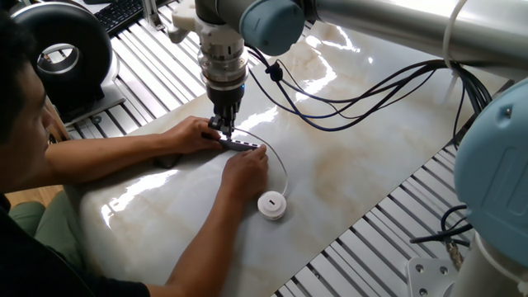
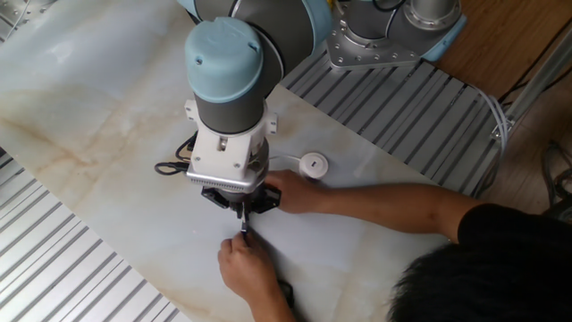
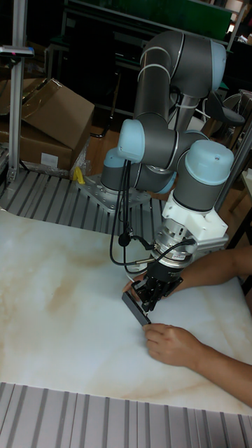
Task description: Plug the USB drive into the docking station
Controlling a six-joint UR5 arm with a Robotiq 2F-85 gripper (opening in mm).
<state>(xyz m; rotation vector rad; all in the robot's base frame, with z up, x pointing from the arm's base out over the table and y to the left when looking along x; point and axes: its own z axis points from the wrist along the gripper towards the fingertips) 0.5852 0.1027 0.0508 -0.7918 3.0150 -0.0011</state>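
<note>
**A:** Where does the arm's black two-finger gripper (image 1: 225, 129) stand?

**B:** It points straight down at the pale marbled tabletop (image 1: 355, 165), with its tips just above the slim silver-grey bar-shaped docking station (image 1: 240, 144). In the tall fixed view the gripper (image 3: 150, 302) is right over the near end of that bar (image 3: 136, 309), which is held on its edge and runs diagonally.

**A:** Is the claw open, and has it got anything?

**B:** The fingers sit close together with something small and dark between them. I cannot tell what it is, nor whether the fingers press on it. The other fixed view shows the tips (image 2: 243, 217) from above, but the wrist hides most of them.

**A:** And the hands?

**B:** A person sits at the left of one fixed view, both arms reaching onto the table. One hand (image 1: 195, 134) rests just left of the gripper, touching the end of the bar. The other hand (image 1: 246, 167) lies on the near side of the bar, with its fingers at the bar's right end.

**A:** Where is the white puck?

**B:** The small white round puck lies flat on the table, nearer the camera and to the right of the hands, apart from the bar. Its thin white cable (image 1: 280, 165) arcs from the puck back toward the gripper. In the other fixed view the puck (image 2: 313, 163) shows just right of the robot's wrist, beside the person's forearm.

**A:** Anything else over the table?

**B:** Black cables (image 1: 346, 103) hang in the air between the wrist and the arm, above the tabletop.
</note>
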